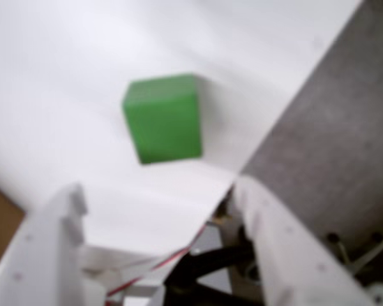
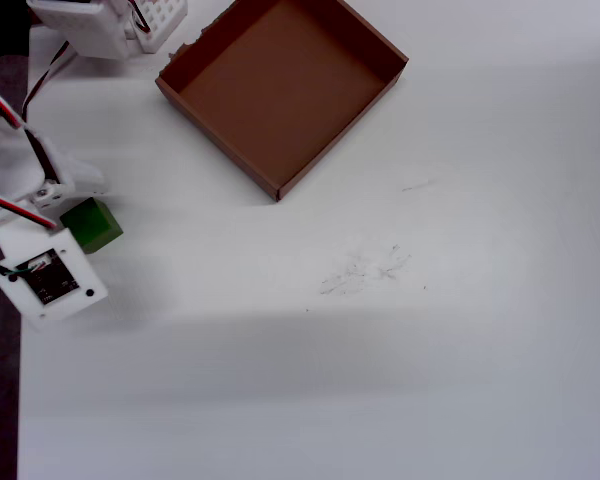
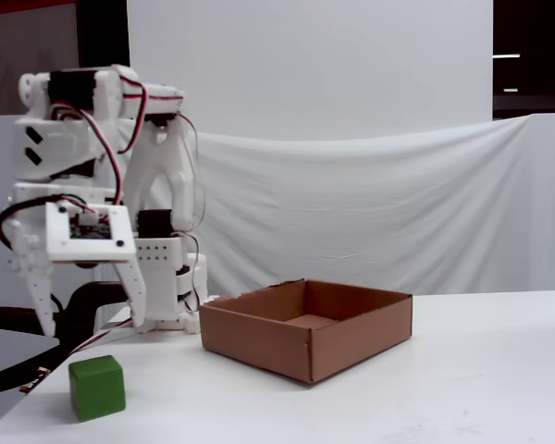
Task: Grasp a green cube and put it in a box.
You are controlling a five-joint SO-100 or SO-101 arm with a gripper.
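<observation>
**Colours on my screens**

I see a bright green cube (image 3: 97, 388) with darker sides on the white table (image 2: 380, 350). Beside it, the box (image 2: 280, 90) is plain brown cardboard. The gripper (image 3: 88, 319) above the cube is white, trailing red, white and black wires (image 3: 120, 139).

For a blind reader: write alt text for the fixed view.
A white robot arm's open gripper hangs above a green cube that sits on a white table. To the right, an empty brown cardboard box stands apart from the cube.
</observation>
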